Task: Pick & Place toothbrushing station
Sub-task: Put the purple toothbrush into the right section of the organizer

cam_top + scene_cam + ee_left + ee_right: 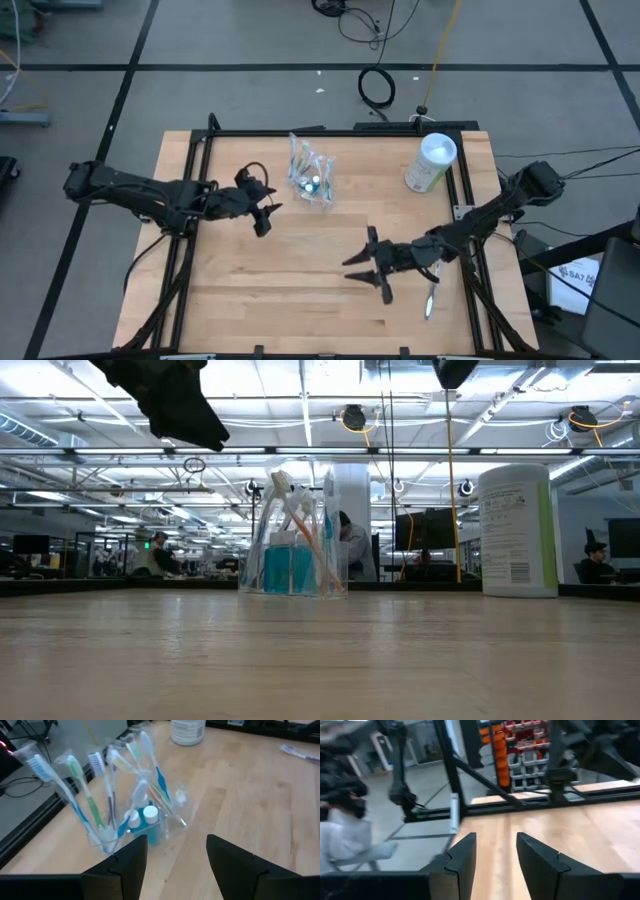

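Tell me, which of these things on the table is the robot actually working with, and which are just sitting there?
Part of the job:
- clear cup holding toothbrushes and teal toothpaste tubes
- one loose toothbrush lying near the right gripper
- left gripper, open beside the cup

Just sitting there:
- tall white canister
- cables on the floor

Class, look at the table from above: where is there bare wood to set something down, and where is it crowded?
Bare wood lies along the near edge of the table below both arms, and between the cup of toothbrushes and the white canister. It is crowded where the left claw hangs open beside the cup, and around the open right claw, with a loose toothbrush lying nearby.
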`<action>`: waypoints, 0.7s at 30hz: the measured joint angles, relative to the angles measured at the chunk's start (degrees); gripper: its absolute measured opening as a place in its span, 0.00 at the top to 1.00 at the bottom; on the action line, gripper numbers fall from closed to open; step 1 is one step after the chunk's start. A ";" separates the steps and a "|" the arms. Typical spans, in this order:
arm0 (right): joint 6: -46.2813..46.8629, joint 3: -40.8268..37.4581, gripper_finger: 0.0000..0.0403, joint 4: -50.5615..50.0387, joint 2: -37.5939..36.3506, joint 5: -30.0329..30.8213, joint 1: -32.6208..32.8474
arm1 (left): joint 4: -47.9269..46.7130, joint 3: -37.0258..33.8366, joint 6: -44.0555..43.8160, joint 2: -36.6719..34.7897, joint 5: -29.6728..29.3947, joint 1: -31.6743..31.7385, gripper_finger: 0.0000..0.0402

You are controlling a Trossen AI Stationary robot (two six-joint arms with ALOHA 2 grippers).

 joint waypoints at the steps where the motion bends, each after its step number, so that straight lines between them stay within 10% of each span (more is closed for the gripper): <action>1: 0.39 0.91 0.66 -1.46 -0.43 0.00 0.68 | 0.22 0.00 0.01 0.38 0.00 -0.22 0.47; 11: 19.87 12.59 0.68 -45.01 -5.29 7.05 5.31 | 0.80 -0.01 -0.64 0.83 -0.06 -0.40 0.47; 21: 72.90 8.16 0.68 -71.57 -7.18 -14.63 9.18 | 0.76 0.00 5.91 0.83 -0.26 0.24 0.47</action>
